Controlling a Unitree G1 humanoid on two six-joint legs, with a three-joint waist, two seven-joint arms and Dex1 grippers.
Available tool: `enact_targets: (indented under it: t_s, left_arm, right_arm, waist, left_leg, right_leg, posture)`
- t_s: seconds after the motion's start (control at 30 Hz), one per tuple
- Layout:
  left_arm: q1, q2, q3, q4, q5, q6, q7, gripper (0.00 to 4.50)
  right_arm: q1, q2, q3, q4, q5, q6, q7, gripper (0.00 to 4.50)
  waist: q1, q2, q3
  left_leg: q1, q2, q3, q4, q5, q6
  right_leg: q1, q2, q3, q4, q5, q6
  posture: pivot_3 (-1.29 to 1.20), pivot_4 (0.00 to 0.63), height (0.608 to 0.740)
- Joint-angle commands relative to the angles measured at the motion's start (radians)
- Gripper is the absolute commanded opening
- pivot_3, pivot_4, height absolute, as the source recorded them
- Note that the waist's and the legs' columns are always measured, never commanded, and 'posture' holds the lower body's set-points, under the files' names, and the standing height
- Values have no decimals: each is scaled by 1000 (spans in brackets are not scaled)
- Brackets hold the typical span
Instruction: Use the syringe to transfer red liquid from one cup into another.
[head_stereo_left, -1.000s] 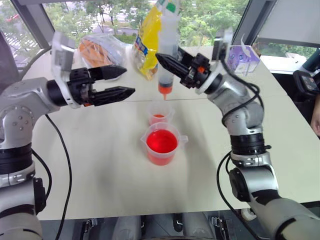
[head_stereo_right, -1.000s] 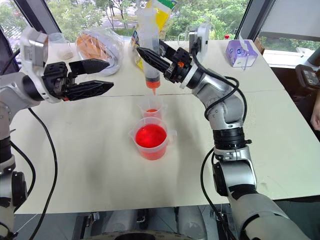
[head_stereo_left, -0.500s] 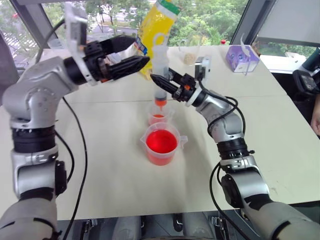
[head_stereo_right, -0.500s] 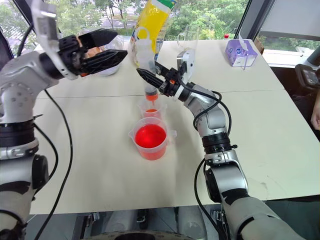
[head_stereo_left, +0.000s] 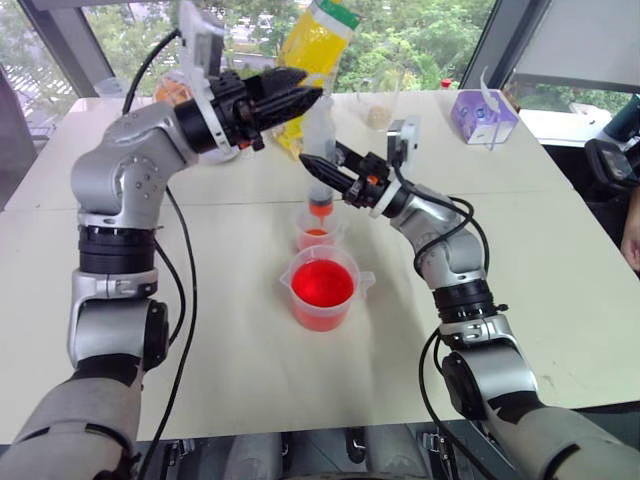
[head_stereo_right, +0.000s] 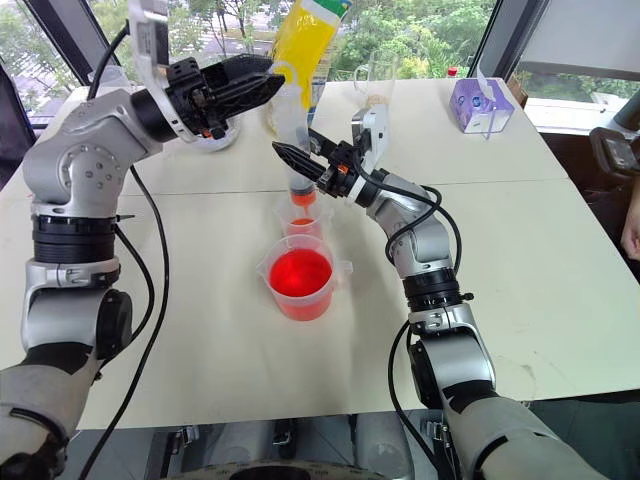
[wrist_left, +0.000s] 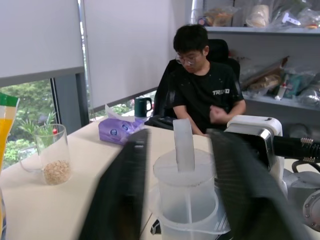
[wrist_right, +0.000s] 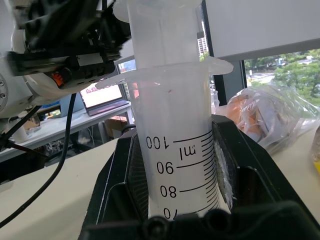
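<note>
My right gripper (head_stereo_left: 312, 165) is shut on the barrel of the upright syringe (head_stereo_left: 321, 148), a clear tube with printed marks (wrist_right: 175, 150). Its orange tip (head_stereo_left: 320, 207) hangs just above the small narrow cup (head_stereo_left: 318, 236), which holds a little red liquid. In front of that cup stands the wider spouted beaker (head_stereo_left: 324, 292), partly full of red liquid (head_stereo_left: 322, 282). My left gripper (head_stereo_left: 312, 97) reaches in from the left at the syringe's top. Its two fingers sit close on either side of the white plunger (wrist_left: 183, 150).
A tall yellow bag (head_stereo_left: 312, 50) stands behind the syringe. A clear cup with beige grains (head_stereo_left: 378, 108) and a purple tissue box (head_stereo_left: 483, 117) sit at the far right of the white table (head_stereo_left: 220, 330). A person (wrist_left: 202, 90) sits beyond the table's right side.
My left gripper swung right and up to the syringe's top, and its fingers came together on the plunger. The right gripper lowered the syringe toward the small cup, then held still.
</note>
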Motion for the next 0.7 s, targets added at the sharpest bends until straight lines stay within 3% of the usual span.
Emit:
enact_targets:
  t_s: [0.03,0.7]
  left_arm:
    - [-26,0,4,-22,5,-13,-9,53]
    - [69,33,-84,-73,84,-8,-90,53]
  right_arm:
    - [-19,5,-8,-47,3,-18,7,1387]
    - [-75,-3,-44,-101,33,22,-9,1387]
  waist:
    - [0,0,0]
    - [1,0,0]
  left_leg:
    - [0,0,0,0,0,0]
    - [0,0,0,0,0,0]
  right_leg:
    - [0,0,0,0,0,0]
    - [0,0,0,0,0,0]
  posture:
    - [0,150,740]
    - [0,150,740]
